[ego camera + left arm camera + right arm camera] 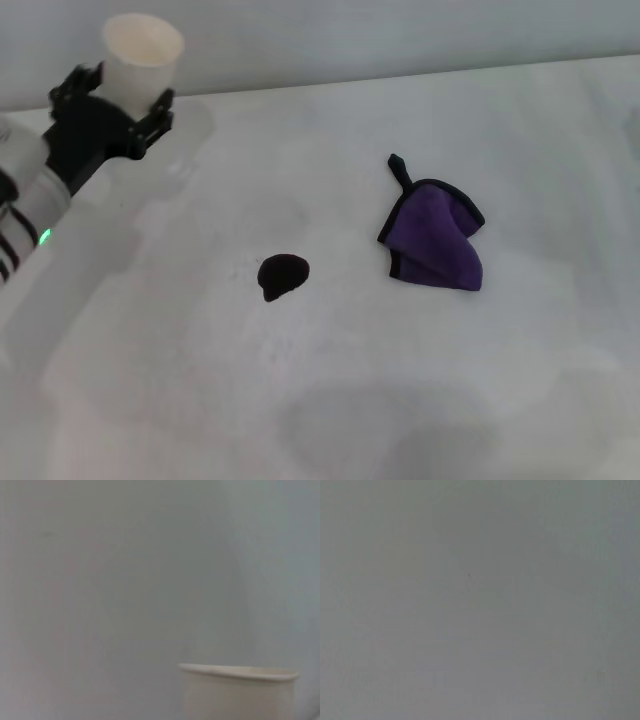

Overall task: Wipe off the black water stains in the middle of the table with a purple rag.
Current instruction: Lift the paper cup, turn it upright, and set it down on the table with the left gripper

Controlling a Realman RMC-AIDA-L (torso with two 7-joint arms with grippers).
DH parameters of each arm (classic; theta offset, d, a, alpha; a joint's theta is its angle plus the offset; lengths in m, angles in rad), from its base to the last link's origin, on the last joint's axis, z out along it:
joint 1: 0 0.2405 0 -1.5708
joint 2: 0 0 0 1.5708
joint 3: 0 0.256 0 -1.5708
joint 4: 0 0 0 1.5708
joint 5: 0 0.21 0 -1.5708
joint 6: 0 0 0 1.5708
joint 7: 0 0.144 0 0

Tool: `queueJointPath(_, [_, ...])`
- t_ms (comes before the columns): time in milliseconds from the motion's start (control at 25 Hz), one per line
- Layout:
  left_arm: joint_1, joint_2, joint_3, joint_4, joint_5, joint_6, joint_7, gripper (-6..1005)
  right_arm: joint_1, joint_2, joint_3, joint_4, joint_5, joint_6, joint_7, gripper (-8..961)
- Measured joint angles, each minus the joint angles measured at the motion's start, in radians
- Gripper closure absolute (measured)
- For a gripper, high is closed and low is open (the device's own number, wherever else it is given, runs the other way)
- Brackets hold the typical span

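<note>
My left claw (140, 95) sits far out at about ten o'clock on the wide white matte table (330, 400), its black fingers clamped around a pale paper cup (142, 48) that stands upright in its hold; my left wrist view shows only that cup's rim (239, 672) against blank grey. My right claw is nowhere in view — its wrist camera gives me flat grey and nothing else, so I cannot tell where it hangs or how its fingers stand.

The small glossy black water stain (283, 275) lies near the middle of the table, well apart from my left claw, down toward five o'clock from it. The crumpled purple rag with black trim (434, 240) rests at about three o'clock from the stain, near it but not touching, its black loop tail pointing up toward eleven o'clock.

My judgement: the rag lies on the right half, and my left claw is already full — so the right arm is the better one to fetch it, then sweep it toward nine o'clock over the stain.
</note>
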Motion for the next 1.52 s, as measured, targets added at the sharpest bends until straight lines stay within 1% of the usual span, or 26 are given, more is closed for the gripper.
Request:
queueJointPath(80, [0.041,-0.001,0.0,0.055,-0.104,0.016,0.041,228,0.006,0.0,-0.004,-0.01,-0.002,-0.001,0.0,132])
queueJointPath(200, [0.086,-0.003,0.0,0.113,-0.227,0.036,0.049,228,0.017,0.0,-0.007,-0.019,-0.005,-0.002,0.0,132])
queueJointPath(360, [0.127,-0.005,-0.001,0.162,-0.291,0.037,0.044,229,0.03,0.0,-0.009,-0.024,-0.007,-0.019,0.0,132])
queueJointPath(640, [0.162,-0.007,0.0,0.187,-0.286,-0.018,0.043,227,0.041,0.0,-0.011,-0.025,-0.01,-0.049,0.0,132])
queueJointPath(1040, [0.145,-0.007,-0.001,0.193,-0.287,-0.079,0.044,228,0.042,0.004,-0.028,-0.013,-0.012,-0.046,0.0,132])
queueJointPath(1200, [0.14,-0.008,-0.001,0.198,-0.252,-0.108,0.044,228,0.041,0.007,-0.042,-0.009,-0.012,-0.045,0.0,132])
queueJointPath(1520, [0.155,-0.011,0.0,0.225,-0.223,-0.153,0.049,229,0.041,0.009,-0.051,0.014,-0.012,-0.047,0.0,132])
